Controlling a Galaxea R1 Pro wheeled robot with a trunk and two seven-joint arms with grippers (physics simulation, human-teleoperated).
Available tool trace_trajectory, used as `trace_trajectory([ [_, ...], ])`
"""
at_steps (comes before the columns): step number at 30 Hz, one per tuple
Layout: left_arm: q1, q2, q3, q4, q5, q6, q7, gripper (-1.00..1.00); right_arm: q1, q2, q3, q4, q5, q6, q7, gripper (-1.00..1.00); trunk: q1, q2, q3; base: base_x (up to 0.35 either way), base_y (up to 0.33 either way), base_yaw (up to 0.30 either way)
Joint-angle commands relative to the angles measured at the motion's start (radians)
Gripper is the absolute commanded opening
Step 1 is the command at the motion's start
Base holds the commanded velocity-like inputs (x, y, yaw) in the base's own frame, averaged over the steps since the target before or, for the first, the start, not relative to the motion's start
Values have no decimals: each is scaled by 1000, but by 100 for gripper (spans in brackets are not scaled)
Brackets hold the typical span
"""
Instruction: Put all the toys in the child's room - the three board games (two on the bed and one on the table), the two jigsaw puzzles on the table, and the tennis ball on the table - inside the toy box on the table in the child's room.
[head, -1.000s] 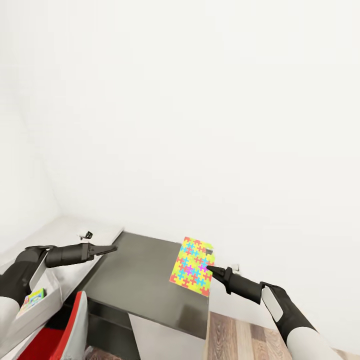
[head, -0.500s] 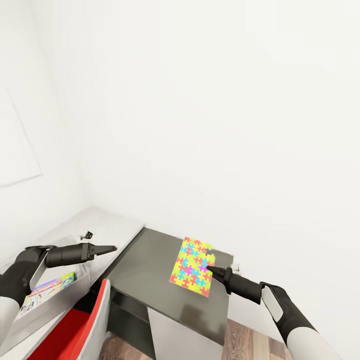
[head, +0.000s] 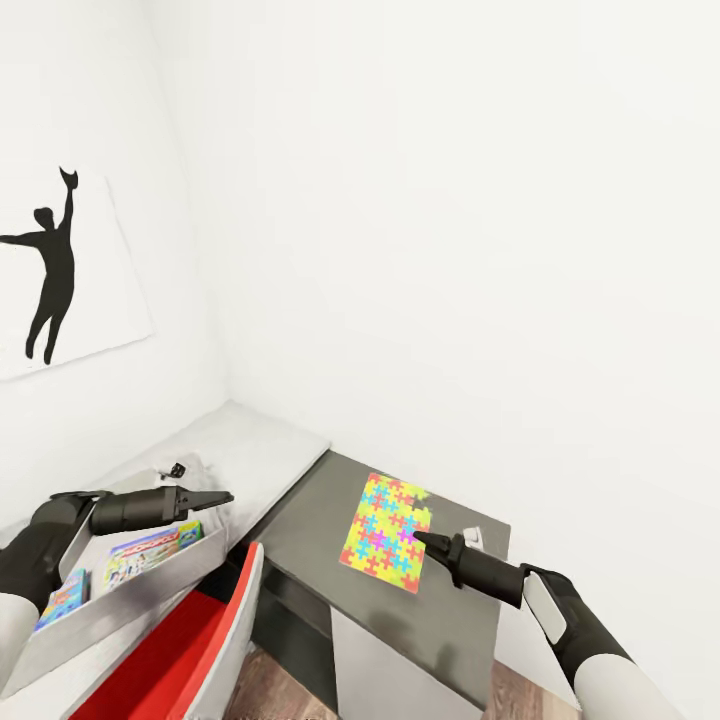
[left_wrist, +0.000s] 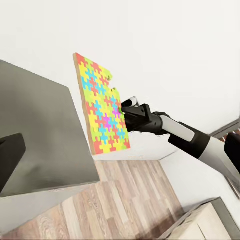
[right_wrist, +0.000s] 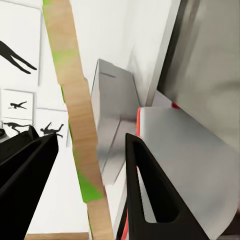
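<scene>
The toy box (head: 150, 585) runs off the head view's left edge; one of its board games' (head: 150, 553) print reads "Monopoly".

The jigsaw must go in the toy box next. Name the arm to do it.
Right. The right gripper already grips the jigsaw puzzle above the dark side unit. The left gripper hangs empty over the toy box.

Jigsaw puzzle (head: 385, 533): interlocking pieces in yellow, pink, green, blue and orange, with a tan-brown edge. Black fingers (head: 424, 542) touch it. Toy box (head: 190, 563): light grey. Board games (head: 150, 551) inside: light blue, colourful print. Side unit (head: 300, 530): dark grey top. Desk (head: 260, 452): pale grey-white. Wall print (head: 50, 270): black silhouette on white.
</scene>
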Motion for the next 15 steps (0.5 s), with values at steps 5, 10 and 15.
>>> trace_trajectory([
  [5,-1,1,-1,3,-1,11,-4,100,-1,0,-2,-1,-2,6,3,-100,1,-2,-2,0,0,291],
  [10,-1,1,-1,3,-1,11,-4,100,-1,0,-2,0,-2,6,3,-100,1,-2,-2,0,0,291],
  [15,-1,1,-1,3,-1,11,-4,100,-1,0,-2,-1,-2,7,3,-100,1,-2,-2,0,0,292],
])
